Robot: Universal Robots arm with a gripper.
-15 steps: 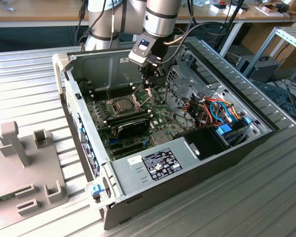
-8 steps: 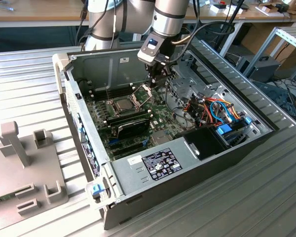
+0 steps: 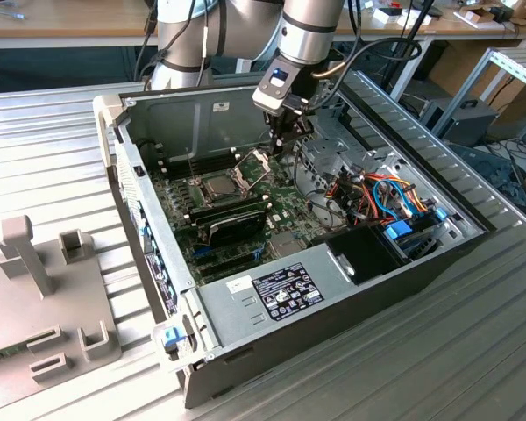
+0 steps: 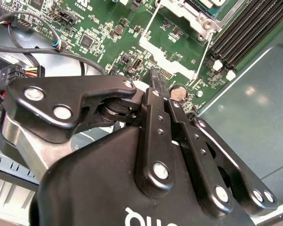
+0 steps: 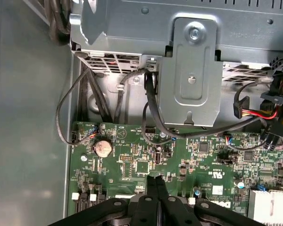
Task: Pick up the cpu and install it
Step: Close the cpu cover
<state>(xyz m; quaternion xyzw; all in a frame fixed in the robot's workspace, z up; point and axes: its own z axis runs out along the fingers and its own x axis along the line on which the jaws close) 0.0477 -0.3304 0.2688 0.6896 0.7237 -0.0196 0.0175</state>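
1. The ribbed metal table [image 3: 473, 351] carries the whole job. The socket [image 3: 203, 181], taken here as the landmark, sits well in from every edge of it.
2. The computer case [image 3: 351, 294] lies open on its side, and the socket is deep inside it, toward the back wall.
3. The arm [image 3: 311, 26] reaches down into the case from behind the socket, on the exterior view's right of it.
4. The green motherboard [image 5: 132, 165] fills the case floor around the socket.
5. The gripper [image 5: 156, 181] hangs low over the board, near the socket and just past its raised frame, without touching it. In both wrist views the fingers are pressed together with nothing between them, so it carries nothing.
6. The memory slots [image 4: 245, 28] run just beside the socket.
7. The hinged frame [image 3: 255, 161] stands tilted up at the edge of the socket that faces the gripper, so the socket is uncovered.
8. The cpu [image 3: 221, 186] appears as a dull grey square lying flat within the socket in the exterior view. I judge it to be seated there, though I cannot tell how fully.
9. The coin cell [image 4: 179, 92] lies beyond the raised frame from the socket, close to the fingertips.
10. Progress, as I judge it: picking up and placing look done, while the frame is not yet folded down over the socket, so clamping is what is left.
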